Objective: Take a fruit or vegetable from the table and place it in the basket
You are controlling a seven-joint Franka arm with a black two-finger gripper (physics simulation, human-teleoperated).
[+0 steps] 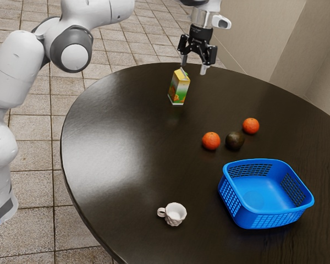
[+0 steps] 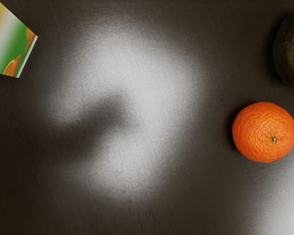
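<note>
Pebbly round orange (image 2: 264, 132), glossy table (image 1: 126, 126)

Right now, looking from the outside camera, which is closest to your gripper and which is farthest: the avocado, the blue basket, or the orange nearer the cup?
1. Orange: nearest my gripper, on the avocado's left in the exterior view.
2. Avocado: between the two oranges.
3. Blue basket: farthest, toward the exterior view's lower right.
</note>
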